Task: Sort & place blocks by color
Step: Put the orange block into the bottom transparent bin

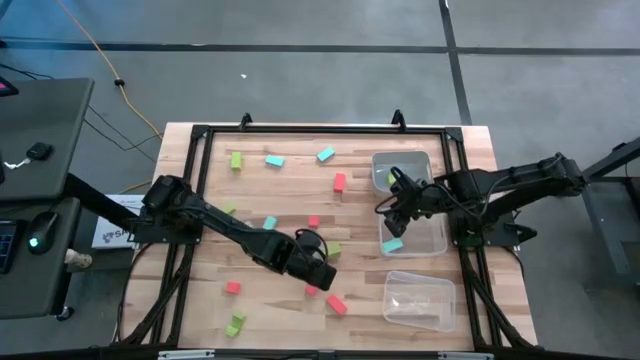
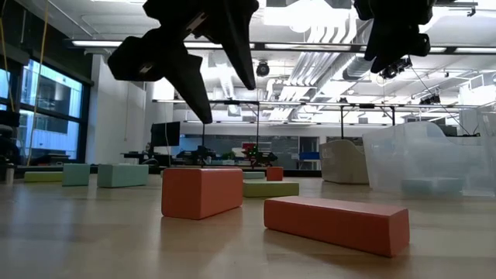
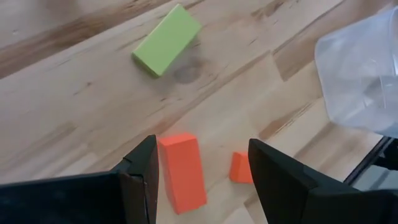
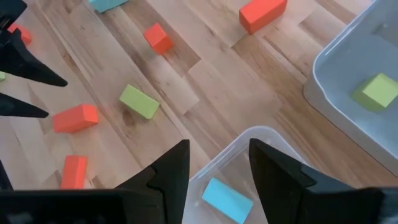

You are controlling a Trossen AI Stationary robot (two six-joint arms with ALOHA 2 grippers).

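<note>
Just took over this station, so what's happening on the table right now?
Block sorting is underway. The left gripper hangs open over a red-orange block near the table's front. The right gripper hovers open and empty above the middle bin, which holds one light blue block. Most blocks lie loose on the table.

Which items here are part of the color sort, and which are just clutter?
Job:
- loose blocks on the table, red-orange, lime green, light blue
- three clear bins; one holds a green block, one a blue block
- left claw, open over a red-orange block
- right claw, open above the bins

Lying about:
- side desk with gear
- yellow cable on the floor
</note>
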